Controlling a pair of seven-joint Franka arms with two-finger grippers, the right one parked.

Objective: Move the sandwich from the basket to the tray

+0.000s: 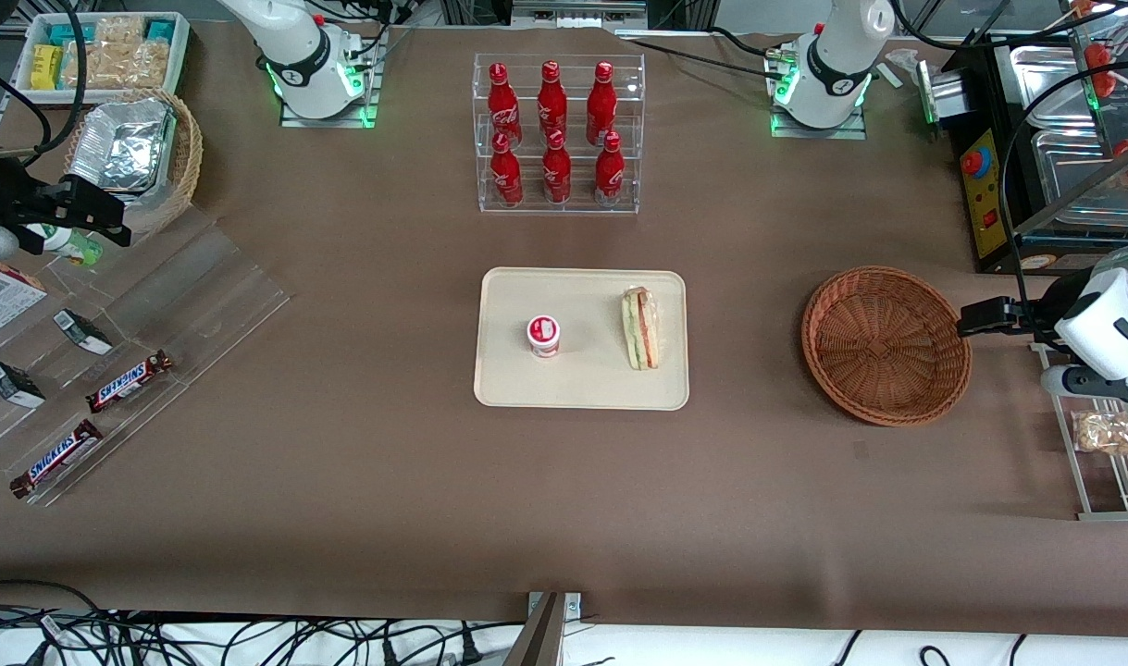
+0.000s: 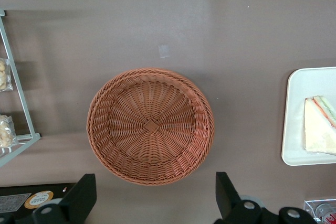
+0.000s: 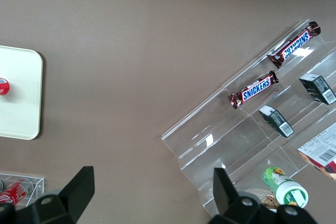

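Note:
The wrapped wedge sandwich (image 1: pixel 640 327) lies on the cream tray (image 1: pixel 582 388), beside a small red-lidded cup (image 1: pixel 543 335). It also shows in the left wrist view (image 2: pixel 320 129) on the tray's edge (image 2: pixel 294 119). The reddish-brown wicker basket (image 1: pixel 886 344) is empty, toward the working arm's end of the table; it shows in the left wrist view too (image 2: pixel 150 125). My left gripper (image 1: pixel 989 317) hovers high by the basket's rim at the working arm's end, away from the tray. It is open and empty, its fingers (image 2: pixel 84 195) wide apart.
A clear acrylic rack of red bottles (image 1: pixel 558 134) stands farther from the front camera than the tray. A wire shelf with snack bags (image 1: pixel 1109 453) sits near the basket. An acrylic stand with Snickers bars (image 1: pixel 129 381) and a tan basket of foil containers (image 1: pixel 133 157) lie toward the parked arm's end.

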